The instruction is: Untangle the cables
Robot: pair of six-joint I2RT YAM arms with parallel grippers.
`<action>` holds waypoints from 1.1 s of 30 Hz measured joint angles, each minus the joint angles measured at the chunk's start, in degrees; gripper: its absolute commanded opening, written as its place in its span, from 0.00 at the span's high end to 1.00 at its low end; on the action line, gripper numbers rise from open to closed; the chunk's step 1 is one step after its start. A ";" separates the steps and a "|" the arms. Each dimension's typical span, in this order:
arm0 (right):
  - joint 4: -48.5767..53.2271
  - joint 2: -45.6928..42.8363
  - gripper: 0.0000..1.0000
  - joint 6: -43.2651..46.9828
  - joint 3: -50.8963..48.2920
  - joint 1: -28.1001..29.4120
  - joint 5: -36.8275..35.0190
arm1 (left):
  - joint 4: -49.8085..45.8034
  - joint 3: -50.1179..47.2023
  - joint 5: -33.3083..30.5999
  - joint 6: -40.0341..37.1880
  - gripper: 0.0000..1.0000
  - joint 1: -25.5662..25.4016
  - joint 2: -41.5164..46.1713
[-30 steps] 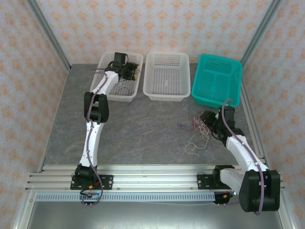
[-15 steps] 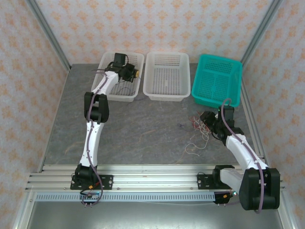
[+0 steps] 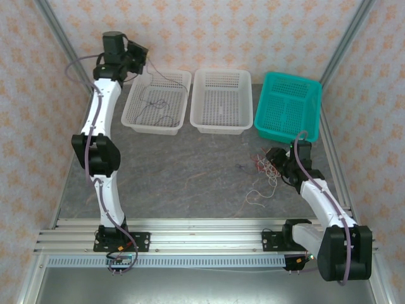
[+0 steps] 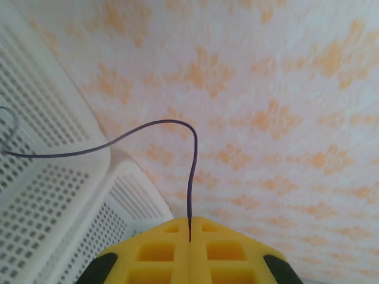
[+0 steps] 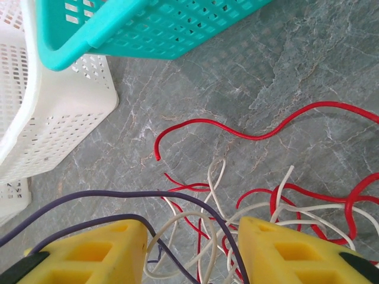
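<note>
No readable text, labels, brand names, numbers or signs appearing in any of the views

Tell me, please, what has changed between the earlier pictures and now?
The left arm swung up and back out of the left white basket, toward the far-left corner, its jaws shut on a dark purple cable that trails into that basket. The right arm, jaws open over the cable tangle, the middle white basket and the teal basket stayed put.
</note>
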State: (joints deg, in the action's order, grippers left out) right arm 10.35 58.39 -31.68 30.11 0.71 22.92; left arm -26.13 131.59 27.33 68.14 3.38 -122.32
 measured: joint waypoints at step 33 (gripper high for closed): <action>1.64 4.85 1.00 1.40 8.07 11.17 2.05 | 14.69 -54.97 -3.34 -49.20 0.18 -20.37 51.43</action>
State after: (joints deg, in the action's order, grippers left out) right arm 11.99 63.24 -30.28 38.17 11.88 24.97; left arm -11.44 76.62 23.99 18.94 -16.99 -70.89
